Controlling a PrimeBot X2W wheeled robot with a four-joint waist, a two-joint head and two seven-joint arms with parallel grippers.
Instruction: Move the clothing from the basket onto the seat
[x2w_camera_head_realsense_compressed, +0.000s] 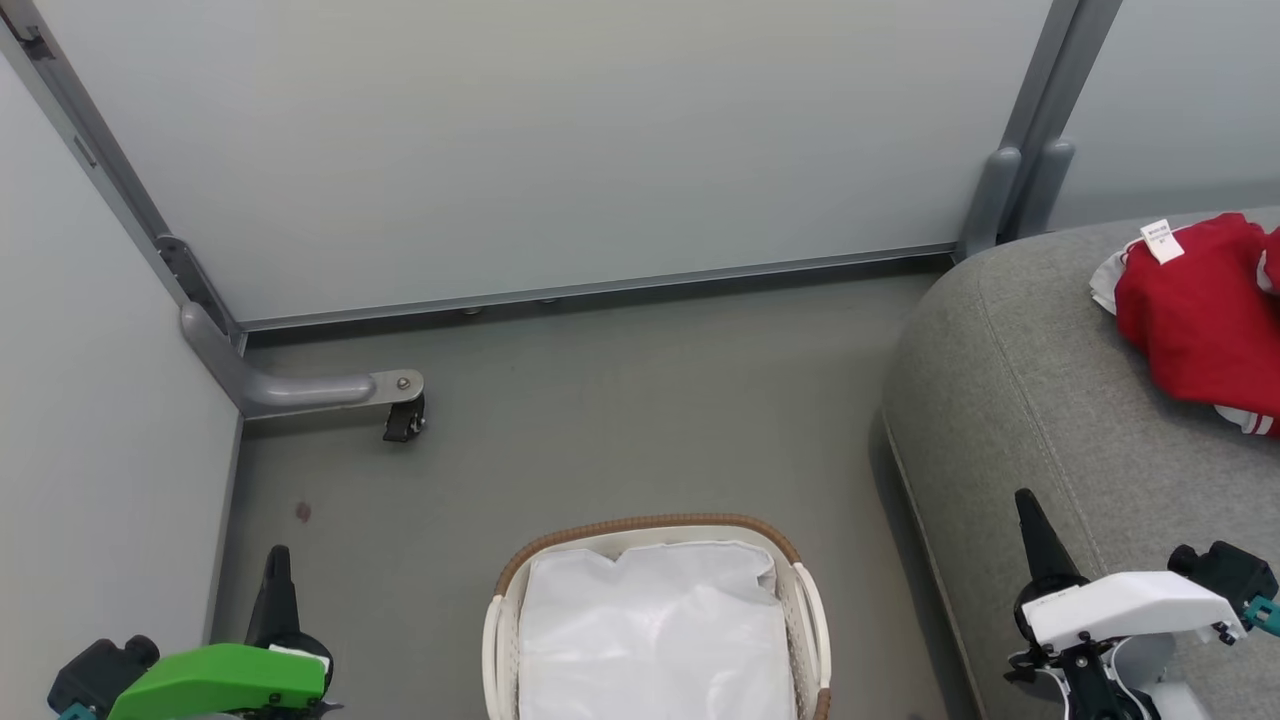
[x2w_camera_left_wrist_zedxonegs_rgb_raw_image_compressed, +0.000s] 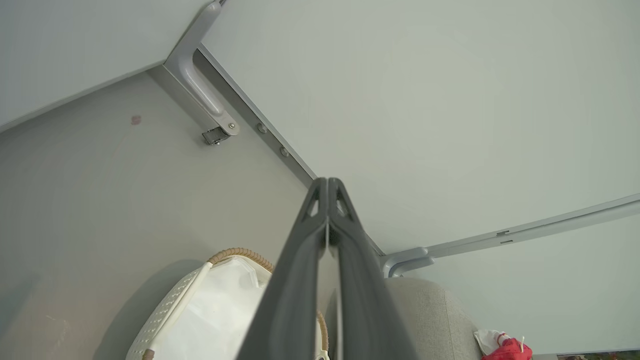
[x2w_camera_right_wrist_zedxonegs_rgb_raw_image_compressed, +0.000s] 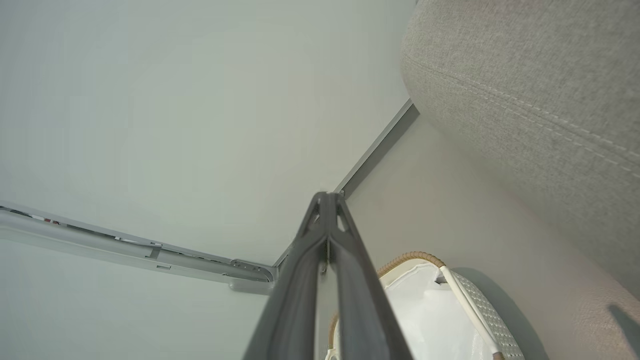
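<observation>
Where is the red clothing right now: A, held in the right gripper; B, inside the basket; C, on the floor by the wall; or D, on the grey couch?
D: the red clothing lies on top of the grey couch, while the visible part of the basket on the floor shows its white liner.

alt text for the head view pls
Red clothing lies on the grey couch at right, while the white laundry basket on the floor at bottom centre shows just its liner. The left gripper and right gripper sit shut at the lower corners.
</observation>
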